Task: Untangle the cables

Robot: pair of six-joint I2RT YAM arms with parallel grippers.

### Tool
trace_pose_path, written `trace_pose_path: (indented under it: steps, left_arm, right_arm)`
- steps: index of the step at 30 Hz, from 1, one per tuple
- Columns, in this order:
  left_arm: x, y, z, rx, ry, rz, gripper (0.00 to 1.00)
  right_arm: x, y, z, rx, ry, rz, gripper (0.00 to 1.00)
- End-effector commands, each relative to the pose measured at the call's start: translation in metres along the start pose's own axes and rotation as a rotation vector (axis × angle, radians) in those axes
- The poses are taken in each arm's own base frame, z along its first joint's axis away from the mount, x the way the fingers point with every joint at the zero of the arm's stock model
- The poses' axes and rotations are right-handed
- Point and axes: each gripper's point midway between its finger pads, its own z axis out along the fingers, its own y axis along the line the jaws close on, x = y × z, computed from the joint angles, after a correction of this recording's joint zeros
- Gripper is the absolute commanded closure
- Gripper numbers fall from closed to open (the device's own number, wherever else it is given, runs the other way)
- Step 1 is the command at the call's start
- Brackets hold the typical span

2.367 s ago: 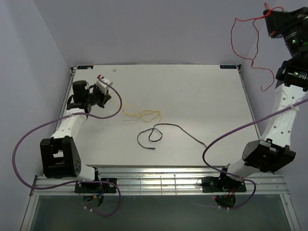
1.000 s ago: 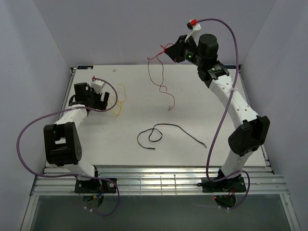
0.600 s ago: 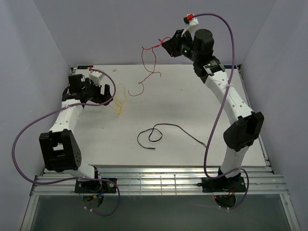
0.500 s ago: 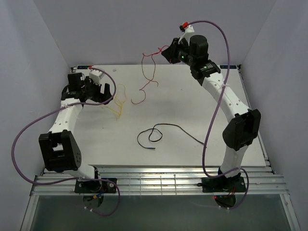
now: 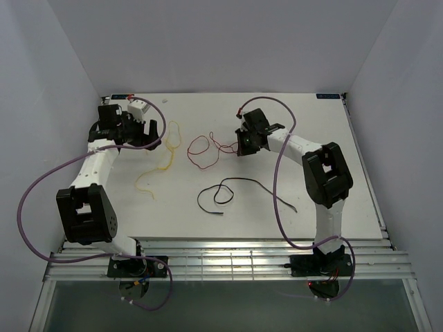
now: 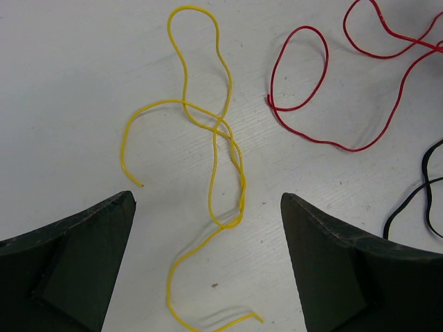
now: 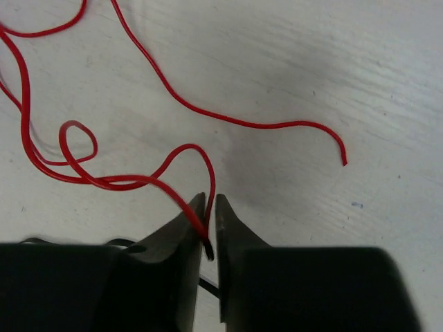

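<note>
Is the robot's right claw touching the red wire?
Touching. The right wrist view shows the red wire running down into the narrow slit between the fingers of the right gripper, pinched there.

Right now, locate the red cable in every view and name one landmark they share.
Top external: red cable lies mid-table, just left of the right gripper.
Left wrist: upper right corner.
Right wrist: upper left to centre, end pinched in the right gripper.
Shared landmark: the white table.

Yellow wire (image 6: pixel 221 124), looped across itself, lay on white tabletop (image 6: pixel 76 76) between wide-parted jaws of left gripper (image 6: pixel 208 200). Red wire (image 6: pixel 346 148) upper right; black wire (image 6: pixel 424 161) at right edge.
</note>
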Motion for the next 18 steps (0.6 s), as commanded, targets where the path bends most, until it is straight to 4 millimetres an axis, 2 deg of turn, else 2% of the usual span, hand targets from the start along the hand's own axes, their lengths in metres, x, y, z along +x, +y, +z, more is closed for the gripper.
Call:
trace_pose_path:
  steps: [1,2,3,4,5,6,7,10,12,15,16,17,18]
  left_arm:
    - [-0.022,0.006,-0.004,-0.026,-0.055,0.009,0.02]
    - [-0.022,0.008,-0.004,-0.031,-0.057,-0.002,0.02]
    - [-0.026,0.007,-0.004,-0.029,-0.066,0.002,0.02]
    - [-0.027,0.006,-0.004,-0.026,-0.07,0.002,0.02]
    - [-0.029,0.006,-0.004,-0.024,-0.074,0.004,0.02]
    - [-0.031,0.005,-0.004,-0.019,-0.079,0.007,0.02]
    - [-0.033,0.003,-0.005,-0.008,-0.085,0.011,0.02]
    - [-0.035,0.0,-0.005,0.009,-0.094,0.016,0.02]
    - [-0.037,0.0,-0.005,0.011,-0.099,0.02,0.02]
    - [-0.04,0.0,-0.006,0.006,-0.108,0.025,0.02]
    - [-0.041,0.001,-0.006,0.003,-0.11,0.026,0.02]
    - [-0.043,0.003,-0.007,-0.003,-0.114,0.028,0.02]
    - [-0.044,0.003,-0.007,-0.004,-0.116,0.032,0.02]
  right_arm:
    - [-0.024,-0.001,-0.022,0.016,-0.077,-0.053,0.83]
    - [-0.02,0.002,-0.019,-0.003,-0.053,-0.059,0.72]
    - [-0.025,0.003,-0.014,-0.016,-0.044,-0.085,0.47]
    - [-0.02,0.003,-0.014,-0.013,0.0,-0.087,0.41]
    - [-0.024,0.0,-0.017,0.01,0.006,-0.09,0.36]
    - [-0.041,0.001,-0.024,0.025,-0.023,-0.115,0.2]
    - [-0.044,-0.002,-0.031,0.045,-0.025,-0.13,0.1]
    - [-0.066,-0.004,-0.058,0.083,-0.092,-0.228,0.1]
    - [-0.063,-0.002,-0.074,0.074,-0.077,-0.278,0.1]
    - [-0.04,0.004,-0.093,0.057,-0.002,-0.29,0.1]
    - [-0.029,0.018,-0.095,0.032,0.014,-0.306,0.1]
    - [0.001,0.021,-0.09,0.022,0.074,-0.309,0.1]
    - [0.006,0.036,-0.097,-0.006,0.045,-0.332,0.1]
